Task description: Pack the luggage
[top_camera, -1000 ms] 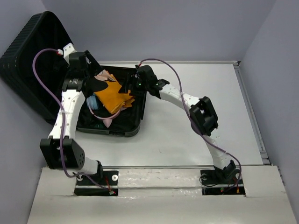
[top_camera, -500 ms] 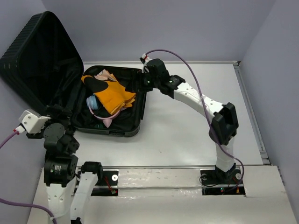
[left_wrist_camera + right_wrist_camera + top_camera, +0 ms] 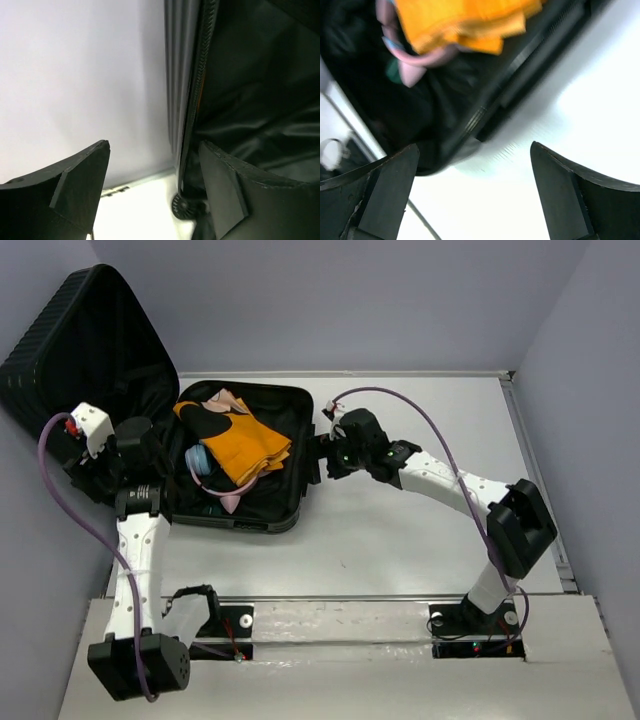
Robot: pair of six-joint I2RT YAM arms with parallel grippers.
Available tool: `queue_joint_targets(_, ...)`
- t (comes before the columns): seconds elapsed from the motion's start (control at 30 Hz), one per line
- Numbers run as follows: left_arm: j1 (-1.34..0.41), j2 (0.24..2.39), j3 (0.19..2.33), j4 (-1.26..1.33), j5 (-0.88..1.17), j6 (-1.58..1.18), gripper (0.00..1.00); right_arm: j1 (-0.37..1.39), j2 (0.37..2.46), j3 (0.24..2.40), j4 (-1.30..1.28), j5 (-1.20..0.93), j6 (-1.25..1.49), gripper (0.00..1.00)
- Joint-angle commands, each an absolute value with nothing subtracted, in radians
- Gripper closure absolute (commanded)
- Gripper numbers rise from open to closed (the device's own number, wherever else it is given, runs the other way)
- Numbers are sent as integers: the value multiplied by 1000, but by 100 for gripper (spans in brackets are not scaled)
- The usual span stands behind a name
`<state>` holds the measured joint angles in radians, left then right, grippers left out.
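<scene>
The left hand (image 3: 154, 150) is gaping empty beside the lid of the luggage (image 3: 85, 350). The right hand (image 3: 474, 147) is hovering open over the bench (image 3: 420, 530).

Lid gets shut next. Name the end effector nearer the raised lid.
The left end effector, beside the raised half of the luggage; the right end effector is off the opposite edge, over the table.
</scene>
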<state>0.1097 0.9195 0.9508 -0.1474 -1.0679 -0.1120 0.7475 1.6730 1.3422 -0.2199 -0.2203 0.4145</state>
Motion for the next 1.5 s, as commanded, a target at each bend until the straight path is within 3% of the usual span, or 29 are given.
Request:
queue_joint_targets(0.0,152,998,1040,17,-1154,-34,21,752,1693,1279,-147,-189,371,1)
queue_joint_targets(0.03,179,1032,1057,-24,-1147,-64,25,752,1701,1270,-144,-178,370,1)
queue_joint_targets(0.1,198,1046,1043,-14,-1152,-63,41,752,1741,1275,-138,-160,379,2)
queue_joint_targets(0.17,218,1051,1023,-6,-1149,-61,66,752,1782,1295,-137,-163,388,4)
queue_joint_targets(0.2,219,1049,1019,-6,-1147,-60,86,752,1828,1319,-132,-175,400,4)
queue_joint_targets(0.23,219,1039,1016,-6,-1126,-61,94,752,1850,1331,-129,-182,403,8)
queue_joint_targets(0.27,218,1035,1014,-6,-1120,-64,95,752,1871,1344,-126,-192,410,12)
queue_joint_targets(0.33,216,1020,1000,-6,-1114,-67,95,752,1919,1367,-118,-218,417,22)
queue_joint_targets(0.4,192,982,965,9,-1101,-61,94,752,1937,1367,-103,-219,429,47)
queue_joint_targets(0.43,152,954,944,37,-1109,-48,94,752,1943,1365,-95,-219,434,69)
queue_joint_targets(0.5,45,916,913,72,-1155,-11,94,752,1947,1362,-92,-216,434,90)
queue_joint_targets(0.53,2,916,896,90,-1155,-5,94,752,1947,1359,-92,-213,436,93)
queue_joint_targets(0.63,-183,852,829,150,-1219,58,94,761,1930,1350,-87,-207,431,93)
queue_joint_targets(0.77,-600,789,781,158,-1375,71,94,761,1901,1328,-89,-183,420,93)
queue_joint_targets(1.0,-1138,831,827,132,-1578,51,94,761,1846,1283,-94,-144,405,93)
queue_joint_targets(1.13,-1340,877,896,127,-1650,45,94,723,1772,1191,-95,-121,420,93)
queue_joint_targets(1.17,-1370,877,931,127,-1651,37,86,700,1752,1169,-95,-118,422,93)
queue_joint_targets(1.2,-1409,874,951,127,-1640,28,57,687,1729,1145,-97,-118,422,93)
queue_joint_targets(1.23,-1410,868,971,129,-1632,17,43,674,1705,1120,-95,-115,423,93)
queue_joint_targets(1.3,-1451,865,1028,127,-1597,6,25,634,1632,1049,-97,-110,420,93)
queue_joint_targets(1.47,-1442,884,1156,5,-1445,-185,25,563,1481,933,-124,-92,407,90)
